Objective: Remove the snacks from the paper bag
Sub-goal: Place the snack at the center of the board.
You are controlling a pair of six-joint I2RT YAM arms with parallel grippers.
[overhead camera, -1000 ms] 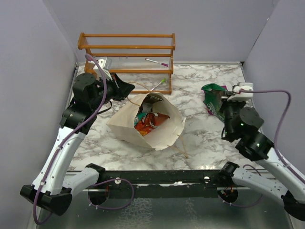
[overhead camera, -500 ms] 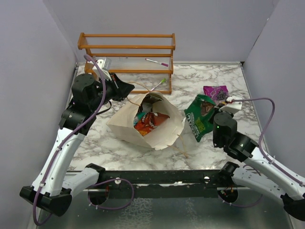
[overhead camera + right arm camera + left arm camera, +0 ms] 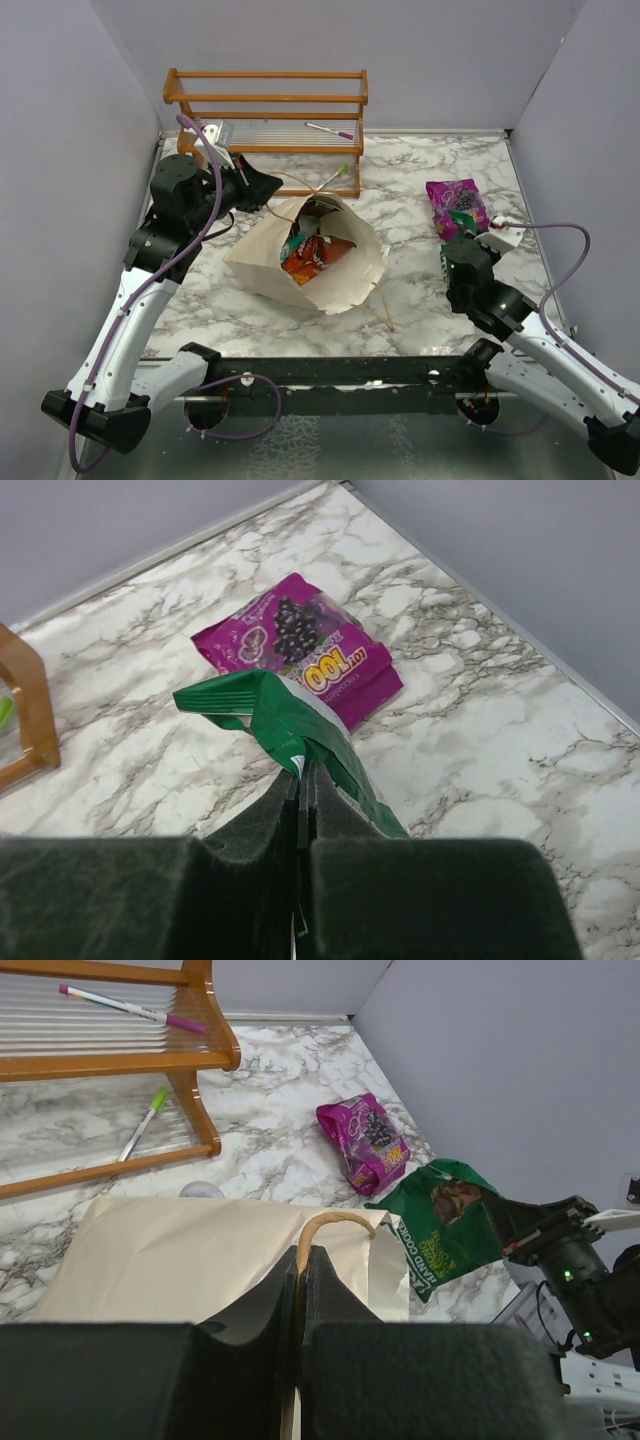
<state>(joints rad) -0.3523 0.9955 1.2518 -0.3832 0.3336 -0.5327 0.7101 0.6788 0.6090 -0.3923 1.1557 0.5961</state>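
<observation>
My left hand (image 3: 302,1258) is clenched on the bag's (image 3: 345,285) string handle (image 3: 335,1220). My right hand (image 3: 302,785) grips a green packet (image 3: 285,715) above the bench (image 3: 420,290), near the purple packet (image 3: 297,650) lying flat. More packets (image 3: 312,255) sit inside the bag, which lies open mid-bench.

The left claw (image 3: 302,1260) is closed on the tan string handle (image 3: 330,1219) at the top edge of the paper bag (image 3: 180,1250). The loop rises out between the two dark fingers. Beyond the paper bag stands the wooden rack (image 3: 213,1030), with a pink-capped marker (image 3: 130,1007) on its upper slats and a green-capped marker (image 3: 145,1123) lower down. A purple packet (image 3: 365,1145) lies on the marble bench (image 3: 270,1080), beyond and to the right of the paper bag. Just right of the paper bag, the right claw (image 3: 508,1228) pinches a green packet (image 3: 445,1225) by its edge.
</observation>
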